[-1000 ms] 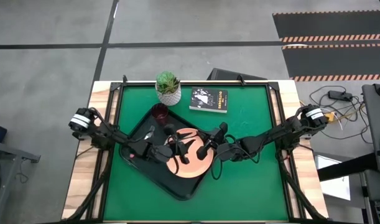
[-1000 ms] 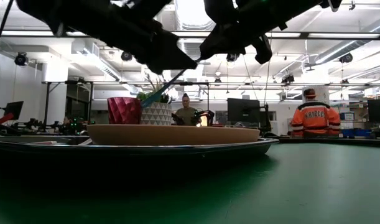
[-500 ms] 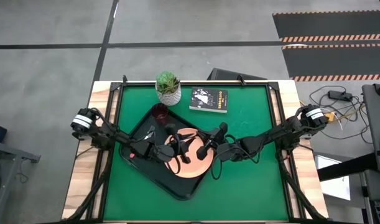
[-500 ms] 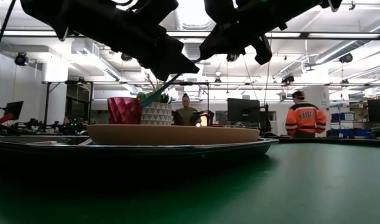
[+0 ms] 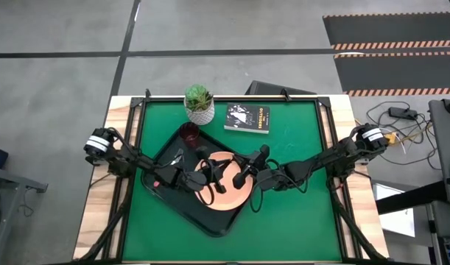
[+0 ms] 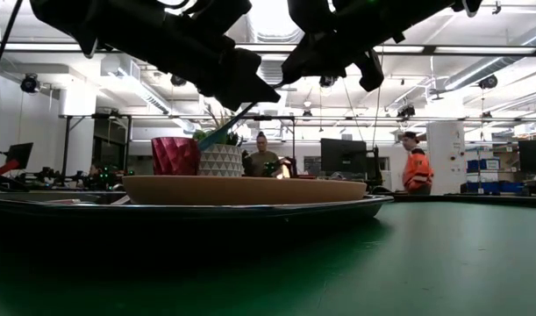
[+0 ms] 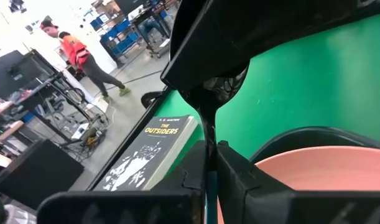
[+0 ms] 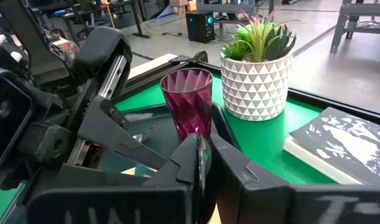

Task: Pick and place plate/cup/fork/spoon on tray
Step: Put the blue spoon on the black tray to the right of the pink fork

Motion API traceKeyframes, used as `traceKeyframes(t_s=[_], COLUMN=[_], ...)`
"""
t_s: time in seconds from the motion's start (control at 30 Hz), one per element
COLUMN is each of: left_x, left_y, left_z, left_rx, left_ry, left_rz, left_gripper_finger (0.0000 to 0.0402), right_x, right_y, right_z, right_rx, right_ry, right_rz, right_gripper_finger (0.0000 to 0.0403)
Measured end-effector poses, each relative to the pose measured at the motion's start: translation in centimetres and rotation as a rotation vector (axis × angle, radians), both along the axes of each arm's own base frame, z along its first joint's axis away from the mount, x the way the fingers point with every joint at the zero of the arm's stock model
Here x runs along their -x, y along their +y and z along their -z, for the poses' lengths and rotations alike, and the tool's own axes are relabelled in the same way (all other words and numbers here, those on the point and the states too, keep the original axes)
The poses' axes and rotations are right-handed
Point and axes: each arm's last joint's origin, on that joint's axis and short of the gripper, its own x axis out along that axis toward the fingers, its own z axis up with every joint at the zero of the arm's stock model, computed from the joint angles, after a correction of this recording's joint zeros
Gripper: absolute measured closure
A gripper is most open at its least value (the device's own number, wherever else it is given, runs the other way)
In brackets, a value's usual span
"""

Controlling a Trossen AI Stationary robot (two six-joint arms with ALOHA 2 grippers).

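Teal plastic is showing under the left claw [image 5: 210, 179]: the spoon [image 6: 222, 132] is slanting down from its shut fingers, handle end low, and hanging in the air above the plate [image 5: 230, 197]. The right claw [image 5: 243, 175] is hovering just beside it over the same plate, fingers pressed together; we cannot tell whether it is pinching anything.

The plate is sitting on the black tray [image 5: 208, 221], the red cup [image 5: 189, 133] is standing at the tray's far corner, and what we are taking for the fork [image 5: 175, 157] is lying on the tray between cup and plate. We are judging the spoon to be the last piece to go down.

Risks we are noting:
- The grip looks thin and off-centre, so the spoon may be pivoting or slipping in the fingers and dropping early.
- Released from this height, it could be bouncing off the plate's rim and skating onto the green desk [image 5: 298, 147].
- The two claws are crowding each other; a sideways move risks a knock between them.
- A swing toward the far corner could be tipping the cup.
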Motion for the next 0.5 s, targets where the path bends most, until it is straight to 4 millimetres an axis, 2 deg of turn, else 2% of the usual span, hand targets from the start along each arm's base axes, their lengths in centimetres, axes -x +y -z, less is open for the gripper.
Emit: traceKeyframes(t_s=[0.1, 0.33, 0.5], left_x=[0.0, 0.2, 1.1], left_y=[0.0, -0.5, -0.9], left_z=[0.0, -0.2, -0.9], left_rx=[0.024, 0.060, 0.126], left_ry=[-0.015, -0.039, -0.039], left_rz=[0.000, 0.021, 0.023], left_gripper_finger=[0.0399, 0.0400, 0.0400], right_x=[0.0, 0.1, 0.7], right_y=[0.0, 0.0, -0.1], right_z=[0.0, 0.0, -1.2], right_rx=[0.000, 0.021, 0.021], right_ry=[0.000, 0.022, 0.017], right_rz=[-0.001, -0.005, -0.012], right_gripper_finger=[0.0363, 0.0280, 0.0235])
